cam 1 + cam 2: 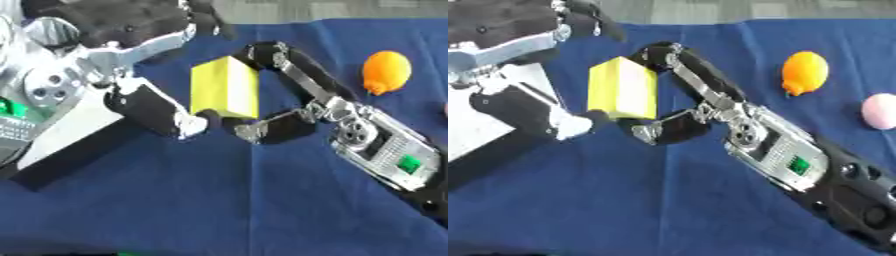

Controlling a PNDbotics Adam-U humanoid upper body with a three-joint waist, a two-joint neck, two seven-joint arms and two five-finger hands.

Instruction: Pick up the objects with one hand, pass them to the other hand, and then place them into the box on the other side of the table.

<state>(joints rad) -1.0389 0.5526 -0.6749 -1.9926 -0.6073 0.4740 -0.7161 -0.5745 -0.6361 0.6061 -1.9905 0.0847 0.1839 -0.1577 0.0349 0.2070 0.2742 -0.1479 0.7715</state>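
Observation:
A yellow block (225, 89) hangs above the blue cloth, pinched by my right hand (354, 129), which comes in from the lower right. One finger lies over the block's top edge and the thumb presses under its bottom edge. My left hand (122, 27) is close on the block's left, fingers spread above and behind it. Its thumb (162, 114) reaches to the block's lower left corner and looks to be touching it. Below my left hand is a white box (66, 132) with black sides.
An orange, lemon-shaped fruit (386, 71) lies on the blue cloth (219, 200) at the right. A pink round thing (879, 111) sits at the far right edge. The table's far edge runs along the top.

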